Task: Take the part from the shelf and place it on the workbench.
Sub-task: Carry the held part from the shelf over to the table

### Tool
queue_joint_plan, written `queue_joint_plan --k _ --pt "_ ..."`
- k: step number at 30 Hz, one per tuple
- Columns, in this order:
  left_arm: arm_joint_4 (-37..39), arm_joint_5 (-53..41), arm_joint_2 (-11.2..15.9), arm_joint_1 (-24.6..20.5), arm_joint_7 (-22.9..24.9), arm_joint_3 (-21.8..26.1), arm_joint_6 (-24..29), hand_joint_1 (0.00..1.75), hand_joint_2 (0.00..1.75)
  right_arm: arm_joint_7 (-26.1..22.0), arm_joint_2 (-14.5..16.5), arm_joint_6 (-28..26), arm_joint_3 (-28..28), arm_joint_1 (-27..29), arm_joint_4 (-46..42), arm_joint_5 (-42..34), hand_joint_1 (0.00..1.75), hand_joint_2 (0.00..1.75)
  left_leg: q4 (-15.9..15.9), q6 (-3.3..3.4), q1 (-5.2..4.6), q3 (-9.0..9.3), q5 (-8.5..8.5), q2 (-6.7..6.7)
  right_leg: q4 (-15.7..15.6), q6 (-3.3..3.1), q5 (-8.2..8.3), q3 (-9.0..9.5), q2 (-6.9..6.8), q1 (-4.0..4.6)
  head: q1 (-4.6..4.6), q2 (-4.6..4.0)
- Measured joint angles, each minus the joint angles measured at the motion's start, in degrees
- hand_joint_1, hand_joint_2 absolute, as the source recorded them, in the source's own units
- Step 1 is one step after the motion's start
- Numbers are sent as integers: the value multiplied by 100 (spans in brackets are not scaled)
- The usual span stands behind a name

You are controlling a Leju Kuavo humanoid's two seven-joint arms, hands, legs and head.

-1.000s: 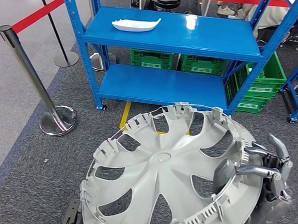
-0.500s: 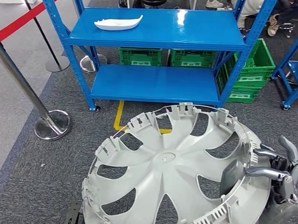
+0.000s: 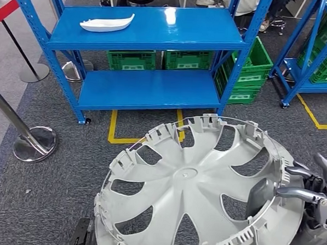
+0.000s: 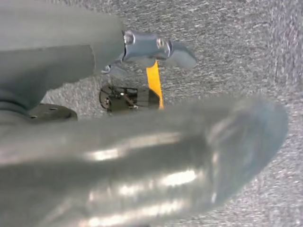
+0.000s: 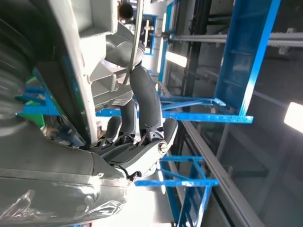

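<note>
The blue steel shelf rack (image 3: 146,28) stood across the far side of the grey carpeted floor (image 3: 46,188), with two flat blue decks. In front of it, closest to the camera, the grey wheel cover (image 3: 191,190) filled the lower part of the head view; this was the part, carried off the shelf and held roughly flat above the floor, inner side up, with its clips and wire ring showing along the rim.

The right robot hand (image 3: 311,188) was grasping the wheel cover at its right edge: the thumb (image 3: 259,196) pressed on the inner face while the darker fingers (image 3: 298,192) reached over the rim. In the right wrist view the same right robot hand (image 5: 139,137) had its fingers (image 5: 146,99) wrapped on the cover's rim (image 5: 76,66).

The left robot hand (image 4: 89,52) showed in its wrist view over the carpet, one finger (image 4: 161,47) stretched out, but whether it held the cover I could not tell; the blurred grey mass in front of it hid the rest.

Green plastic crates (image 3: 247,66) sat behind and beside the rack's lower deck. A chrome stanchion (image 3: 28,140) stood on the floor to the left. A slim white moulded part (image 3: 105,24) lay on the rack's top deck near its left end. Yellow tape lines (image 3: 114,128) marked the floor before the rack.
</note>
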Motion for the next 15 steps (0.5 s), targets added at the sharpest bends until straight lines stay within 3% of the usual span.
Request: queue_joint_plan --k 2,3,4,6,8,9,11,13,15 --pt "0 8 5 21 0 4 2 0 175 1 0 0 0 -2 2 14 175 175 2 15 -10 -1 -4 157 760 33 -337 -332 -123 -13 15 -1" --pt "0 14 8 25 0 9 5 0 175 5 0 0 0 -2 2 31 175 175 4 15 -11 0 -7 237 947 40 -377 -402 -141 -16 16 -1" --pt "0 21 10 25 0 13 8 0 175 10 0 1 0 -3 3 51 175 175 5 12 -11 3 -10 307 900 42 -308 -359 -155 -18 16 0" --pt "0 33 5 19 1 20 13 0 175 26 1 0 0 -7 3 91 175 175 8 -12 -13 24 -25 432 181 28 37 54 -292 -16 16 1" --pt "0 37 3 16 2 26 11 0 175 40 6 0 2 -21 3 124 175 175 23 -61 -46 42 -48 531 -515 -31 248 443 -483 11 14 1" --pt "0 38 3 15 2 30 6 0 175 48 11 1 3 -27 3 140 175 175 30 -86 -63 45 -52 573 -652 -70 268 509 -523 26 11 0" --pt "0 43 3 8 1 38 -7 0 175 63 21 1 5 -31 3 172 175 175 31 -140 -74 45 -52 670 -674 -156 278 477 -419 39 8 -1" --pt "0 55 -3 -6 -6 46 -19 0 175 79 27 1 7 -35 2 196 175 175 133 -208 -56 8 -161 582 -685 -221 308 449 -296 19 5 0" --pt "0 68 -5 -9 -14 52 -26 0 175 89 32 2 9 -43 1 213 175 175 669 -259 -40 -224 -506 308 -695 -270 338 427 -176 -11 -10 0"
